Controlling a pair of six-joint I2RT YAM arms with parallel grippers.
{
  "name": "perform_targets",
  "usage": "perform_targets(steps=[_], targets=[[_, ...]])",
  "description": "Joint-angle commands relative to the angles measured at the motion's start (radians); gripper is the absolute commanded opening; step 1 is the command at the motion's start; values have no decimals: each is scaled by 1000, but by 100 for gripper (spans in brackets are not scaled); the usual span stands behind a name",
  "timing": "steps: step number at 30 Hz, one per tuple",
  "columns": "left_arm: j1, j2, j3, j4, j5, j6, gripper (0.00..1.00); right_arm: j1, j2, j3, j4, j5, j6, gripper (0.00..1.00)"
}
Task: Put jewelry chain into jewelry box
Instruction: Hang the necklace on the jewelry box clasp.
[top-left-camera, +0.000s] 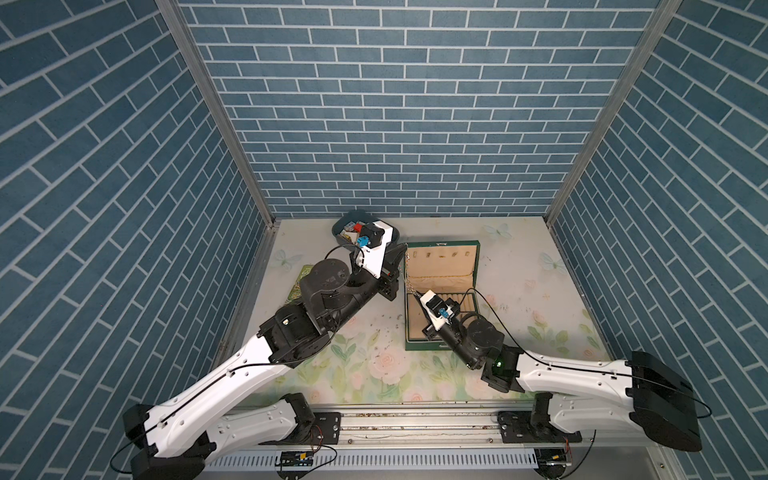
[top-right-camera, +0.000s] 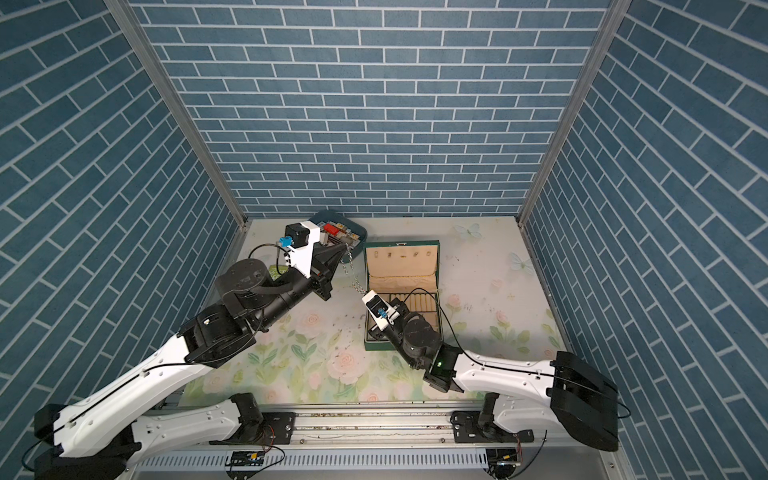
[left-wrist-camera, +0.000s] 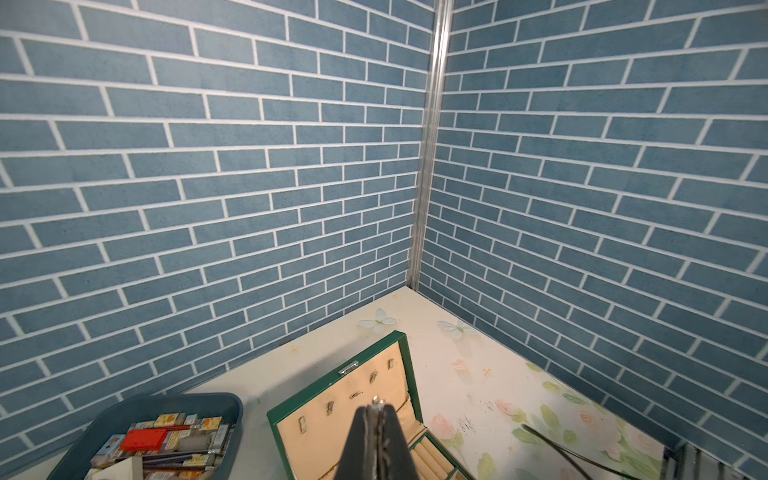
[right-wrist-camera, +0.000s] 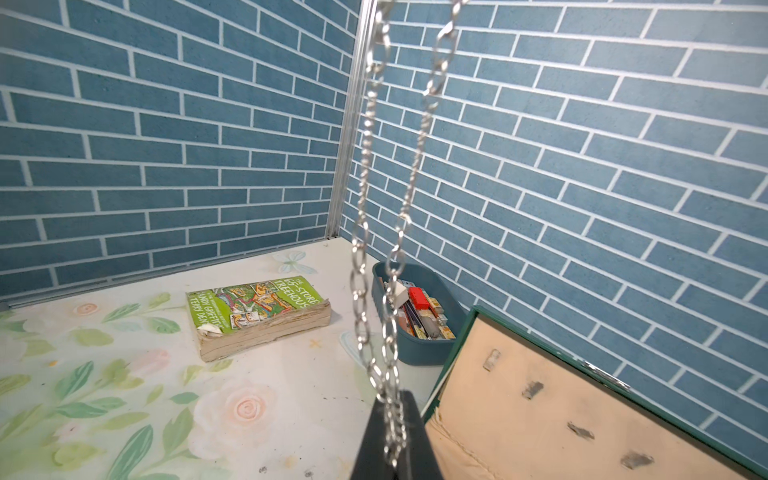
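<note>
Hanging: chain (top-right-camera: 353, 274), stretched as a doubled strand between the two pincers, in the centre of both top views, off the table and just left of the box's left wall.
Chain upper end: pinched in the left pincer (top-right-camera: 345, 247), whose dark fingers (left-wrist-camera: 376, 440) are pressed together on the links in the left wrist view.
Chain lower end: clamped in the right pincer (right-wrist-camera: 395, 419), jaws together on the links; the two strands run up from it to the top of the right wrist frame.
Box: green case (top-left-camera: 440, 332) right of centre on the table, lid (top-left-camera: 441, 256) standing up, beige lining showing; the chain is outside it.
Right arm: reaches from the lower right across the box's front half.
Bin: blue-grey tub (right-wrist-camera: 419, 353) of small items at the back of the table, partly behind the left wrist in both top views.
Book: green paperback (right-wrist-camera: 257, 316) lying flat, left of centre in the right wrist view.
Table: floral cloth (top-left-camera: 374, 374).
</note>
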Motion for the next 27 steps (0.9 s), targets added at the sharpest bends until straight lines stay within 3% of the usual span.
perform_targets(steps=[1,16,27], targets=[[-4,-18,-49,85,-112,-45,0,-13,-45,28,-123,65,49,0],[-4,19,-235,325,-241,-192,0,-196,-131,50,-284,58,238,0],[-4,193,-281,544,-261,-281,0,-322,-67,118,-315,21,291,0]])
